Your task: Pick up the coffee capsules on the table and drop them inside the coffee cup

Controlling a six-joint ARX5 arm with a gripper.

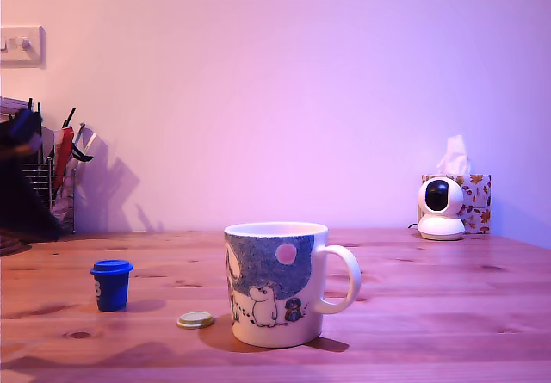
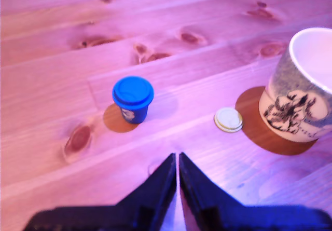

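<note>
My fingers pressed together above the table, both capsules ahead of me and neither picked up.

Going left to right in the exterior view: the pen holder [image 1: 47, 189] sits far back by the wall, then the blue capsule [image 1: 111, 284] stands upright, then a low pale-topped capsule [image 1: 195, 319] lies just beside the mug [image 1: 275, 284], and far right are a small white camera [image 1: 440, 209] and a tissue box [image 1: 472, 195]. My gripper [image 2: 178, 161] has its tips meeting with nothing between them. From the wrist view, the blue capsule [image 2: 133, 98] lies ahead and off to one side of my fingertips, the pale one [image 2: 228, 119] ahead to the other side, the blue seemingly a little nearer. I count two capsules and one mug [image 2: 301, 88]; the pale one looks flat, though it may simply be small.
</note>
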